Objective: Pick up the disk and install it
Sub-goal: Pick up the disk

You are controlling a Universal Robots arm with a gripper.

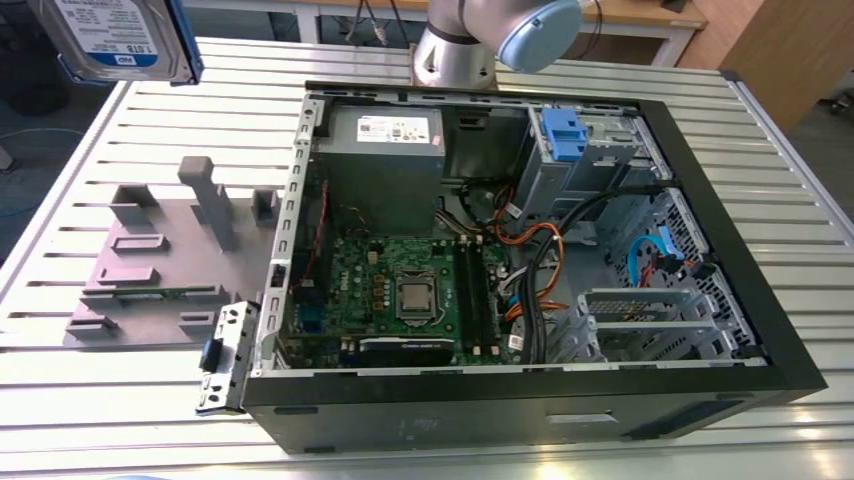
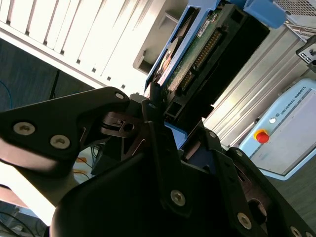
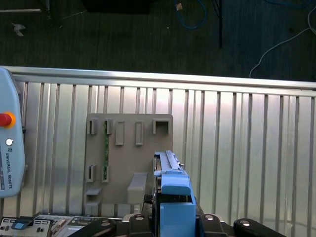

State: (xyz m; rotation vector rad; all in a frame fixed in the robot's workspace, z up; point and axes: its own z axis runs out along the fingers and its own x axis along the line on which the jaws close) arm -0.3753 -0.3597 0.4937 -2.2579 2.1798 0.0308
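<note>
The jaws are clamped on the disk [image 2: 197, 54], gripping one end so that the rest juts out beyond them. In the second wrist view its green circuit board and connector row face outward inside the bright blue frame. The first wrist view looks along the same disk [image 3: 170, 185] edge-on, straight out from the jaws and clear above the worktop [image 3: 237, 148]. Below the jaws a grey fixture plate [image 3: 129, 163] with raised slots and pockets lies flat on the ribbed metal slats. Off to one side of the jaws sits a pale control pendant [image 3: 7, 148] with a red button [image 3: 5, 119]. In the exterior view the disk [image 1: 114, 35] hangs high with its white-and-blue label showing, over the far corner of the worktop [image 1: 120, 400], above and beyond the fixture plate [image 1: 147, 270]. Well apart from the jaws, toward the exterior view's right, the open computer case [image 1: 747, 330] lies on its side. It shows the motherboard [image 1: 400, 290], a grey power supply [image 1: 384, 150] and a drive bay with a blue latch [image 1: 561, 135]. The arm [image 1: 461, 50] rises behind the case.
</note>
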